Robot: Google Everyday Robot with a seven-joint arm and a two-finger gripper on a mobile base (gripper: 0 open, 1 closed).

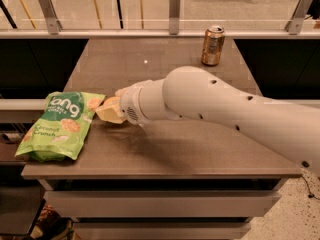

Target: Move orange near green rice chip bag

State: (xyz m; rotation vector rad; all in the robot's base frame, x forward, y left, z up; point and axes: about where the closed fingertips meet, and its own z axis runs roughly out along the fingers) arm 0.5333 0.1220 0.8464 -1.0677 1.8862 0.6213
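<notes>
The green rice chip bag (62, 126) lies flat at the table's front left corner. My gripper (107, 111) is at the end of the white arm (210, 104), low over the table and right next to the bag's upper right corner. It is opening around the orange (112, 103), of which only a small orange-toned patch shows between the pale fingers; the rest is hidden by the gripper and wrist.
A gold-brown drink can (213, 45) stands upright at the back right of the brown table (165, 154). A glass-and-post railing (173, 11) runs behind the table. The table's left edge is under the bag.
</notes>
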